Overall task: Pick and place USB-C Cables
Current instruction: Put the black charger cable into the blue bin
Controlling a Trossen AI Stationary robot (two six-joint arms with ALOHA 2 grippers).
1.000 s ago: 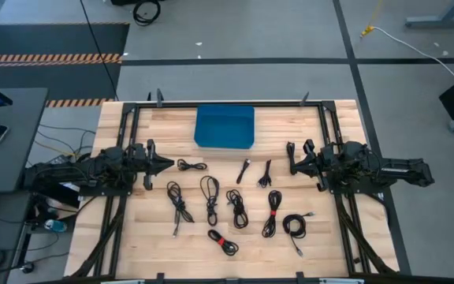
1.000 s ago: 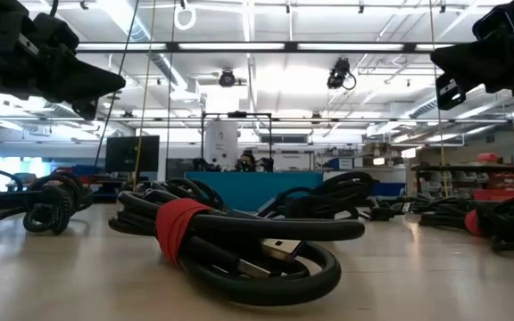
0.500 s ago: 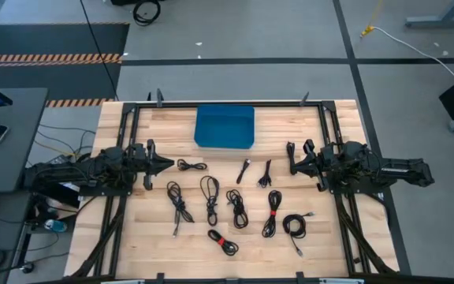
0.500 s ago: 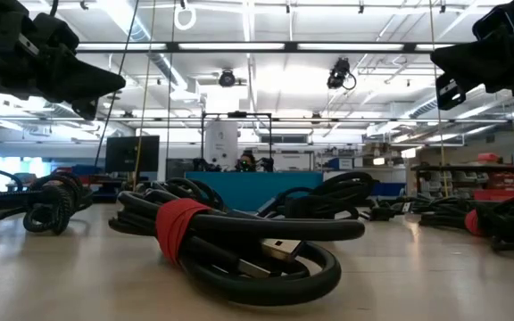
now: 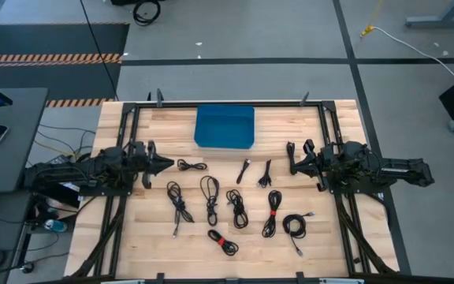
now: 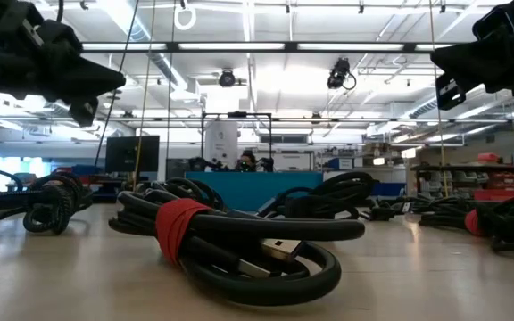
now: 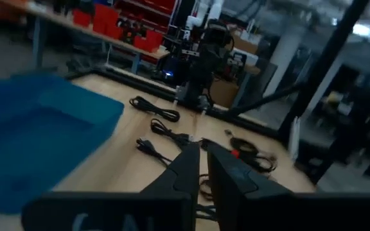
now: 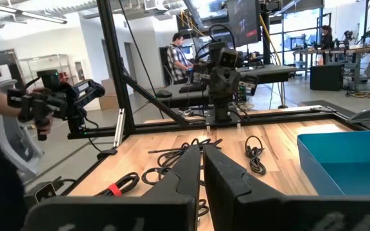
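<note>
Several black USB-C cables lie as small bundles on the wooden table, among them one by the left gripper, a long loop, and two with red ties. The nearest red-tied bundle fills the low view. My left gripper hangs level above the table's left side, shut and holding nothing. It points toward the cables. My right gripper hangs level on the right side, also shut and holding nothing.
A blue bin stands at the table's far middle, between the arms. Black frame rails run along the table's left and right sides. In the right wrist view a person stands in the room beyond the table.
My left gripper has rolled a little about the line it points along, without leaving its place. The cables lie as before.
</note>
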